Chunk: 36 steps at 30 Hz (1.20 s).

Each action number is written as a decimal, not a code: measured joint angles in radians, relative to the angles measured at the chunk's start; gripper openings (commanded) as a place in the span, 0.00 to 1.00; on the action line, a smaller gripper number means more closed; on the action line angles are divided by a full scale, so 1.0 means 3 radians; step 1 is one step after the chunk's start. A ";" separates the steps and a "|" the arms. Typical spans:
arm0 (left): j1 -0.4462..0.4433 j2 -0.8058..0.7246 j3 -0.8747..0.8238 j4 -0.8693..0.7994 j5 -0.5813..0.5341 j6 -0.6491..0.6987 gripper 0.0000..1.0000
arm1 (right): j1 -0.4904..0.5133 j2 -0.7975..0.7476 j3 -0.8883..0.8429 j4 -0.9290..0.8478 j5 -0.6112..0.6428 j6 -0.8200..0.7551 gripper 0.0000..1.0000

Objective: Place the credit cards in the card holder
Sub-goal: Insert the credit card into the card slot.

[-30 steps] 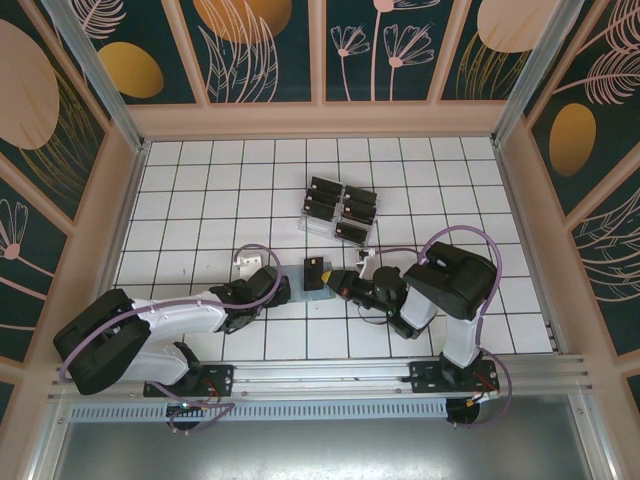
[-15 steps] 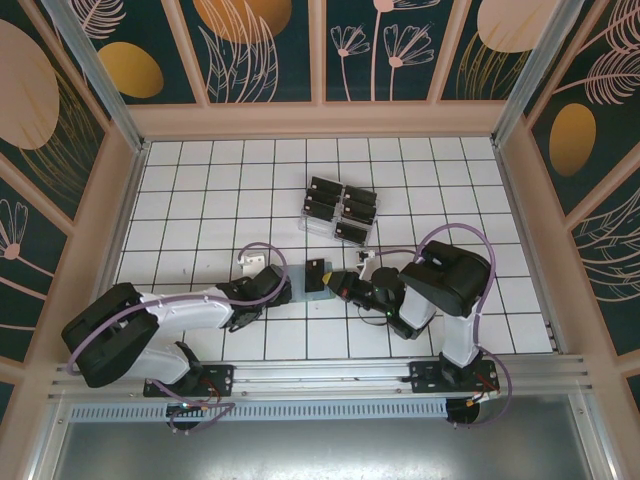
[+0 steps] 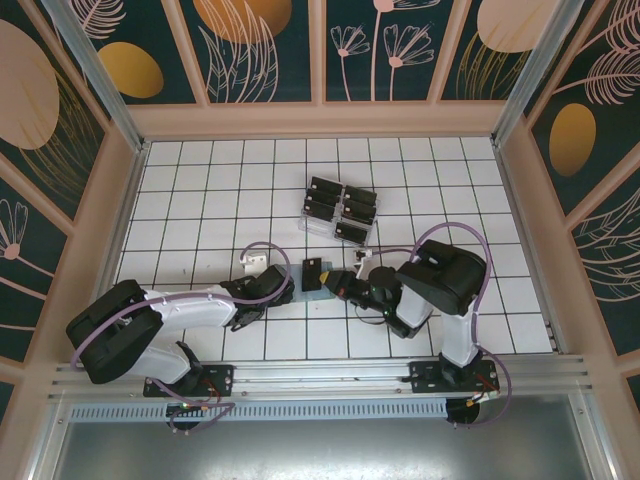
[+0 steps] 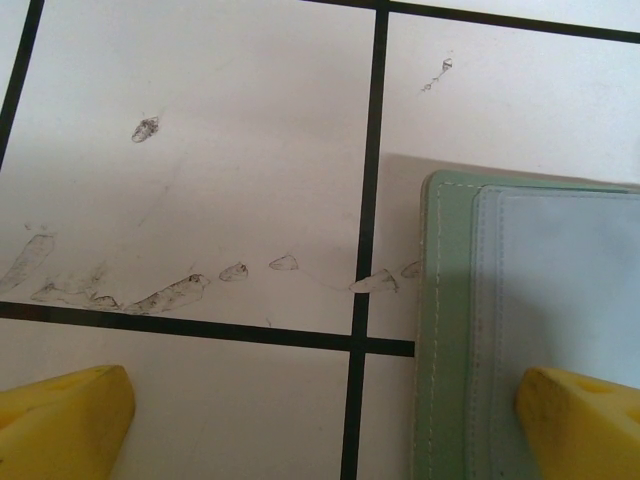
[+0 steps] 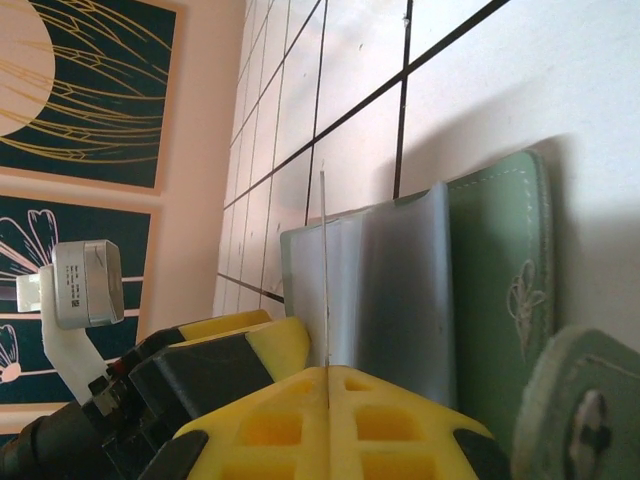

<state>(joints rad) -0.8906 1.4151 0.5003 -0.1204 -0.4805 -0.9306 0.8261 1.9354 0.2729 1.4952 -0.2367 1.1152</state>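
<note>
Down at the near middle of the table, the right gripper (image 5: pixel 327 385) has its two yellow fingers pressed together on one thin black card (image 5: pixel 325 260). From its wrist cam the card is edge-on, basically a thin line sticking up out of the pinch. It's lined up over the grey pocket of the holder (image 5: pixel 490 290). I can't tell if the far edge is actually in the pocket or just lying on top. The holder's one tab (image 5: pixel 585 425), with a snap on it, shows at the lower right of that view.

From above, the card covers the far part of the holder, and a green strip is visible on the near side. One holder, lying flat on the white tiles (image 3: pixel 200 200).

The left gripper (image 4: pixel 320 430) is just on the other side, so the holder sits between the two grippers. This one is spread wide with nothing in it. One yellow fingertip (image 4: pixel 60 420) is over bare tile and the other is over the holder's edge, though I can't say whether it's touching. There are a few dark scuffs (image 4: pixel 150 295) on the tile beside it.

Farther back, well apart from all this, is one clear rack (image 3: pixel 316 226) with more cards (image 3: pixel 358 207) in two columns. I count at least six, but they overlap too much for an exact number.
</note>
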 measured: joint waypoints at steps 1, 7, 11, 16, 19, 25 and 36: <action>0.0000 0.0000 0.0000 0.0000 0.0000 0.0000 0.99 | 0.0006 0.0009 0.0010 0.0003 0.0000 0.0006 0.00; 0.0000 -0.0001 -0.0003 0.0001 -0.0001 -0.0018 0.99 | 0.0034 0.0067 0.0048 0.0029 0.0000 0.0037 0.00; -0.0004 -0.0004 -0.0011 0.0008 -0.0005 -0.0023 0.99 | 0.0050 0.0088 0.0048 0.0043 0.0003 0.0056 0.00; -0.0010 -0.0008 -0.0023 0.0024 -0.0013 -0.0023 0.98 | 0.0050 0.0088 0.0019 0.0070 0.0041 0.0060 0.00; -0.0013 -0.0014 -0.0032 0.0033 -0.0014 -0.0023 0.99 | 0.0050 0.0088 -0.0045 0.0070 0.0094 0.0060 0.00; -0.0013 -0.0014 -0.0037 0.0042 -0.0018 -0.0023 0.99 | 0.0050 0.0093 -0.0065 0.0093 0.0098 0.0070 0.00; -0.0019 -0.0020 -0.0053 0.0066 -0.0033 -0.0023 0.98 | 0.0076 0.0163 0.0027 0.0145 0.0085 0.0098 0.00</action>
<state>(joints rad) -0.8963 1.4090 0.4843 -0.1005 -0.4904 -0.9375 0.8490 1.9842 0.2810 1.5387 -0.2111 1.1446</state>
